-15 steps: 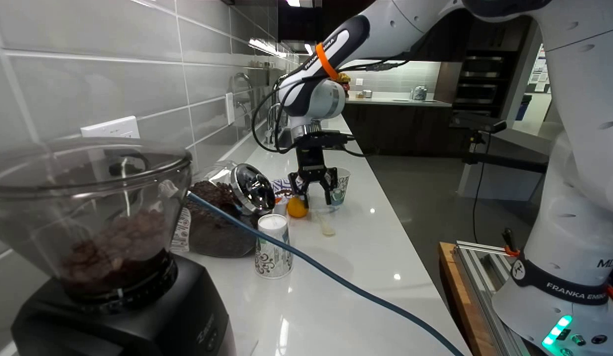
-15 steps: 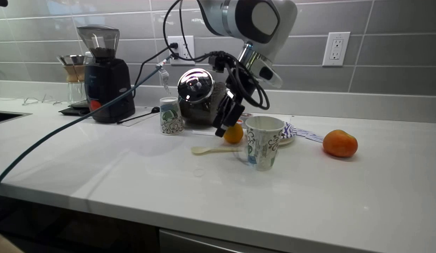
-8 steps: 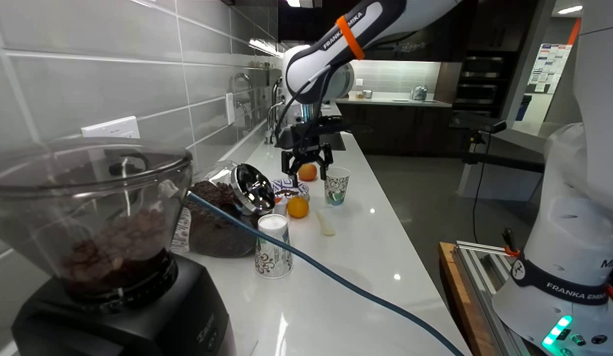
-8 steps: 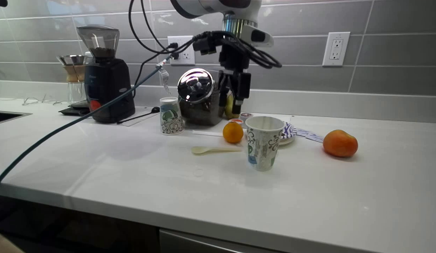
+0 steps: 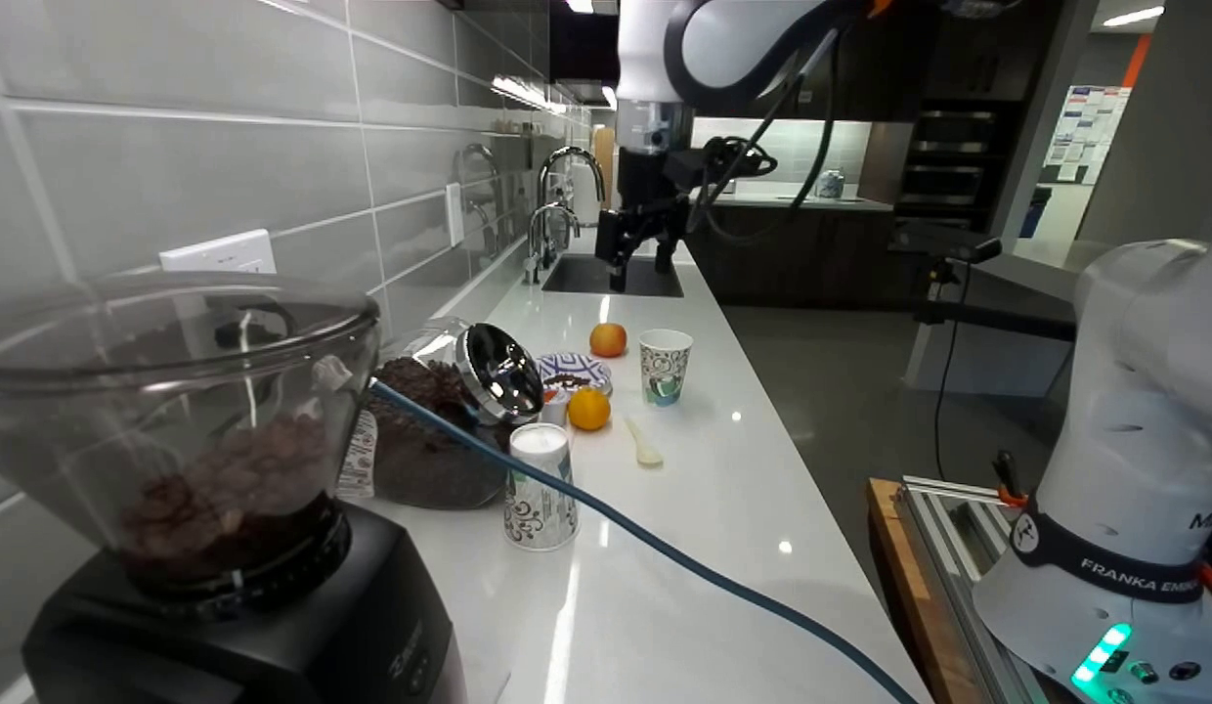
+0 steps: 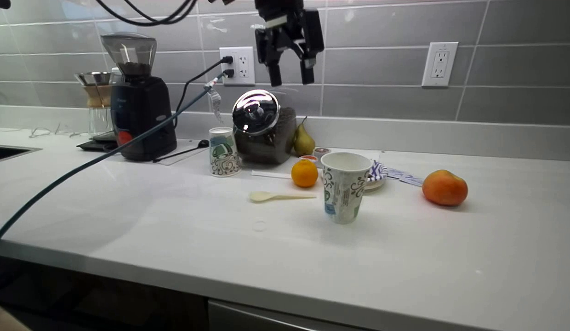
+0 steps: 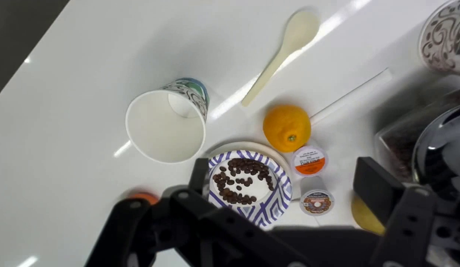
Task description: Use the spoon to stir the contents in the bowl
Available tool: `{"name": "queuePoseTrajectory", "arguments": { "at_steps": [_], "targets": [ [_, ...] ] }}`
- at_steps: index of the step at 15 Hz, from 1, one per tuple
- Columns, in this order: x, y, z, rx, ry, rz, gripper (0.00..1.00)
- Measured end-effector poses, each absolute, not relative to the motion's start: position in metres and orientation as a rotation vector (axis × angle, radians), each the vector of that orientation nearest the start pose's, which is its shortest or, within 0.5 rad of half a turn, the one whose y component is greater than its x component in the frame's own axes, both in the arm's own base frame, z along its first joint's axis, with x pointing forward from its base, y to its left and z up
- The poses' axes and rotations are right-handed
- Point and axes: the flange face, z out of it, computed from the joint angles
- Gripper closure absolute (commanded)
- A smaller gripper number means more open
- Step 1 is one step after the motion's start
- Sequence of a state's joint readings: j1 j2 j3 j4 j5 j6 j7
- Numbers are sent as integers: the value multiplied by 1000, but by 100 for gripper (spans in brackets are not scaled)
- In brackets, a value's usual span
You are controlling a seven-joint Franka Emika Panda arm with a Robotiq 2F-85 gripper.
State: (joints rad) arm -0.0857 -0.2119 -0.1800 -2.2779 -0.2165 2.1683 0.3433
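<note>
The pale spoon (image 6: 281, 196) lies flat on the white counter; it also shows in the wrist view (image 7: 302, 29). The bowl is a white paper bowl with a purple-blue pattern (image 7: 279, 201), holding dark coffee beans in the wrist view. It also shows in an exterior view (image 5: 591, 370); the upright paper cup (image 6: 344, 188) partly hides it in an exterior view. My gripper (image 6: 291, 79) is open and empty, high above the counter, apart from everything. In the wrist view my gripper (image 7: 289, 181) shows spread fingers, with one fingertip overlapping the bowl's edge.
A jar with a chrome lid (image 6: 256, 111) leans near an upside-down paper cup (image 6: 224, 151). A small orange (image 6: 304, 173), pear (image 6: 304, 140), coffee pods (image 7: 309, 160) and a white stick (image 7: 352, 95) surround the bowl. A large orange fruit (image 6: 445, 187) sits aside. A blue cable (image 6: 101, 156) crosses near the grinder (image 6: 141, 115).
My gripper has risen from low beside the upright cup and orange to high above the counter. The spoon, bowl and cups stay in place.
</note>
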Motion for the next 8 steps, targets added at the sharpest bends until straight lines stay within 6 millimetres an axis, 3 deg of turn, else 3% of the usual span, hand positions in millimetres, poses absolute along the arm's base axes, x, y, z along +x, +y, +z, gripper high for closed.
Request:
{"name": "queuePoseTrajectory", "arguments": {
  "at_steps": [4, 6, 8],
  "targets": [
    [422, -134, 504, -3165, 534, -328, 0],
    [401, -131, 538, -3092, 514, -354, 0],
    [390, -129, 553, -3072, 506, -375, 0]
  ]
}}
